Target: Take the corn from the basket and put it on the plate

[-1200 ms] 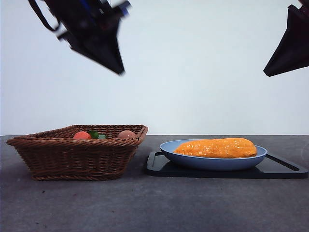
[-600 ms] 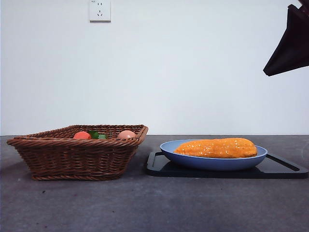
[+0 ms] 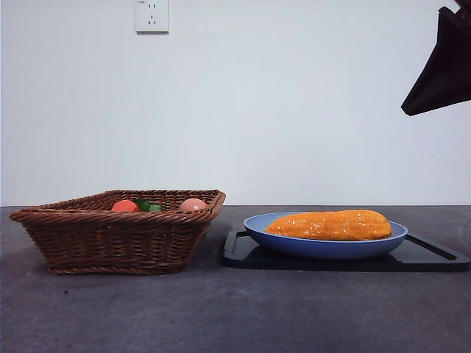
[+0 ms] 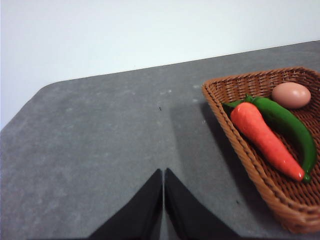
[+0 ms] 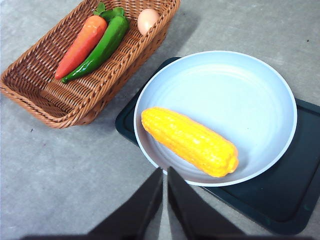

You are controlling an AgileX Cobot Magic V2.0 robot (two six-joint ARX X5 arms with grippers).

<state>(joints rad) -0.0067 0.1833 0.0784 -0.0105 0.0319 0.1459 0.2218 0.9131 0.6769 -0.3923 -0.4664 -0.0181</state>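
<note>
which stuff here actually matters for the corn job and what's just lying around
Part of the job:
- long orange-yellow corn cob, lying on the plate
- wide round blue plate
- square brown wicker basket

Just lying about:
- orange carrot, in the basket
- long green pepper, in the basket
- pale egg, in the basket
- flat black tray, under the plate

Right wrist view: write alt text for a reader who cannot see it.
A yellow corn lies inside a blue plate that sits on a black tray. Beside it, a wicker basket holds a carrot, a green pepper and an egg. The right end effector hangs above, shut and empty.
</note>
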